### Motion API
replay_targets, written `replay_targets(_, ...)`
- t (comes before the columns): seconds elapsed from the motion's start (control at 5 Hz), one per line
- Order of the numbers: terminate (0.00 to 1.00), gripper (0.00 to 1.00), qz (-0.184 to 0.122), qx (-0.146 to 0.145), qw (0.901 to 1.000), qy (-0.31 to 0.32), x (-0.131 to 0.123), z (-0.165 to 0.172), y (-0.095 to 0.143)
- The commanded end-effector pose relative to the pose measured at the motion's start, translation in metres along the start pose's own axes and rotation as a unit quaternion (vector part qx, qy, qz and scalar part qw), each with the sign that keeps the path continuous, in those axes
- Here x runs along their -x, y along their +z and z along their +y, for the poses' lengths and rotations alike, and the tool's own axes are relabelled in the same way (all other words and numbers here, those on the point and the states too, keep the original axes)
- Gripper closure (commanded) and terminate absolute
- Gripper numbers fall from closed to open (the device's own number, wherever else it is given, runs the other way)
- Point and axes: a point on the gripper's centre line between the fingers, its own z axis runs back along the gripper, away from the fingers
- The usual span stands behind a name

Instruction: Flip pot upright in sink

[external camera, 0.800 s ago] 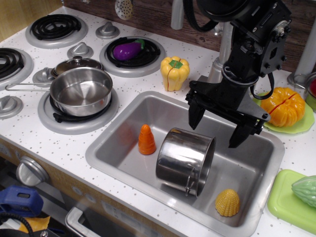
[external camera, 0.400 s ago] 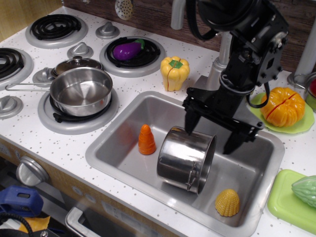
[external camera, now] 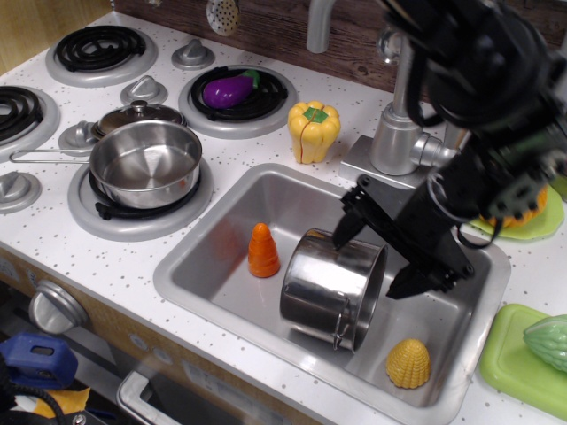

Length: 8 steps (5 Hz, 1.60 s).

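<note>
The shiny steel pot [external camera: 323,283] lies on its side in the middle of the grey sink [external camera: 199,288], its mouth facing right and a thin wire handle at the lower rim. My black gripper [external camera: 376,260] is open and tilted. It sits low at the pot's mouth: one fingertip [external camera: 344,234] is by the top of the rim, the other is to the right of the rim over the sink floor. It holds nothing.
An orange cone-shaped carrot [external camera: 263,251] stands left of the pot and a yellow corn piece [external camera: 408,363] lies at the sink's front right. The faucet [external camera: 397,133] rises behind. A long-handled saucepan [external camera: 146,164] sits on the front burner nearest the sink. A yellow pepper [external camera: 314,130] stands near the sink's back rim.
My gripper has dropped lower and tilted over, its wrist swinging right; the fingers have come down from above the pot to its mouth. The pot has not moved.
</note>
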Motion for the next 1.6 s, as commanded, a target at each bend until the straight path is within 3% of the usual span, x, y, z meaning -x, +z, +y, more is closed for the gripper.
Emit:
replay_targets(0.0, 0.0, 0.0, -0.032, -0.033, 0.9989, 0.007, -0.01, -0.002, 0.004)
replay_targets(0.4, 0.0, 0.0, -0.027, -0.121, 0.9919, -0.028, -0.01, 0.002, -0.007)
replay_targets(0.6, 0.0, 0.0, -0.021, -0.143, 0.9885, -0.046, -0.012, 0.011, -0.008)
replay_targets(0.8, 0.0, 1.0, -0.024, -0.149, 0.9875, -0.045, -0.011, 0.016, -0.011)
replay_targets(1.2, 0.0, 1.0, -0.024, -0.132, 0.9905, -0.029, -0.011, 0.019, -0.012)
replay_targets(1.4, 0.0, 1.0, -0.024, -0.093, 0.9951, -0.025, -0.012, 0.025, -0.011)
